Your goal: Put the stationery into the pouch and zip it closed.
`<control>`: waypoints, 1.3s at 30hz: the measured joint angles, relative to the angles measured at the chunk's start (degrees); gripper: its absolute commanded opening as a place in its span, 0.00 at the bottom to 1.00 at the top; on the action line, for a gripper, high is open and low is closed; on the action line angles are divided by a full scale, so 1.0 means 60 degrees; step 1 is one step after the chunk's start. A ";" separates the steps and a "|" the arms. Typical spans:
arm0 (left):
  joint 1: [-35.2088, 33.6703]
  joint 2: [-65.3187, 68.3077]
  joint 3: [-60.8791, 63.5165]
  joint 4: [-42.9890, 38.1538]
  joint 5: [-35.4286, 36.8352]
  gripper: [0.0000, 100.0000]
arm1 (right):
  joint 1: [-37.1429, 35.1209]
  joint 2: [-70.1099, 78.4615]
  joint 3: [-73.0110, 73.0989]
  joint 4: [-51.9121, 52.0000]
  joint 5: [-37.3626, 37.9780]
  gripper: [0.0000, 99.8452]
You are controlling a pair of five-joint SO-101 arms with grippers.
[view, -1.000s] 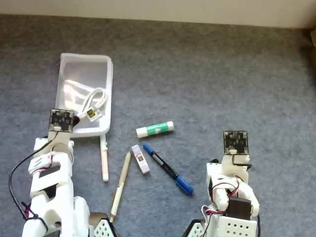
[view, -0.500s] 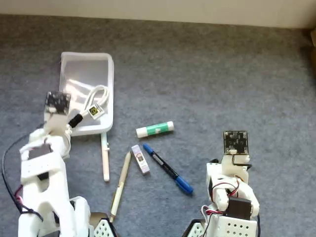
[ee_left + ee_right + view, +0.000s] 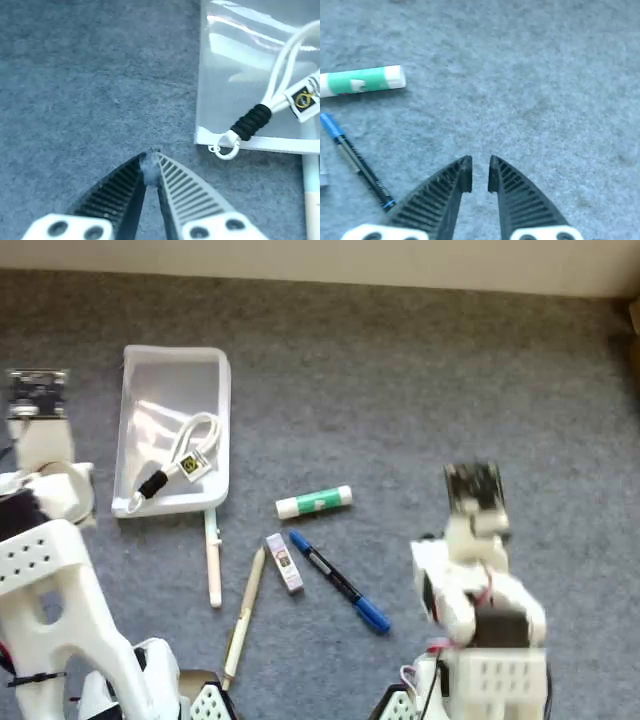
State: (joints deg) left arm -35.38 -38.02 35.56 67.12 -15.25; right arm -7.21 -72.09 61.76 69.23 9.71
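Grey carpet (image 3: 420,370) underfoot, and the clear pouch (image 3: 170,390) lies flat on the left arm's side, its white cord pull (image 3: 190,445) curled on top. The left gripper (image 3: 151,162) hangs over bare carpet just beside the pouch's corner, tips pinched together on nothing; the right gripper (image 3: 479,172) shows a narrow gap, empty. Between the arms lie the glue stick (image 3: 313,502), blue pen (image 3: 340,582), small white block (image 3: 284,562), white pen (image 3: 211,560) and beige pen (image 3: 243,618) — all outside the pouch
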 measured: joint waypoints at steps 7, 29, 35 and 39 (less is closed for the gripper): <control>-0.1788 0.0000 -0.0044 0.0015 0.0000 0.01 | -0.3370 0.6095 -0.5729 0.0850 -0.1773 0.11; -0.3780 0.0000 0.0982 -0.0821 0.0000 0.01 | -0.8205 1.7333 -1.6923 0.0747 -0.6681 0.32; -0.3766 0.0000 0.1128 -0.0821 0.0000 0.01 | -0.8689 1.9897 -1.9824 0.0747 -0.6681 0.32; -0.3766 0.0000 0.1128 -0.0821 0.0000 0.01 | -0.8718 2.1582 -2.1832 0.0747 -0.6681 0.32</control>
State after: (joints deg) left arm -57.98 -38.02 42.33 62.20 -15.25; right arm -59.52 57.41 -69.23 73.71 -30.37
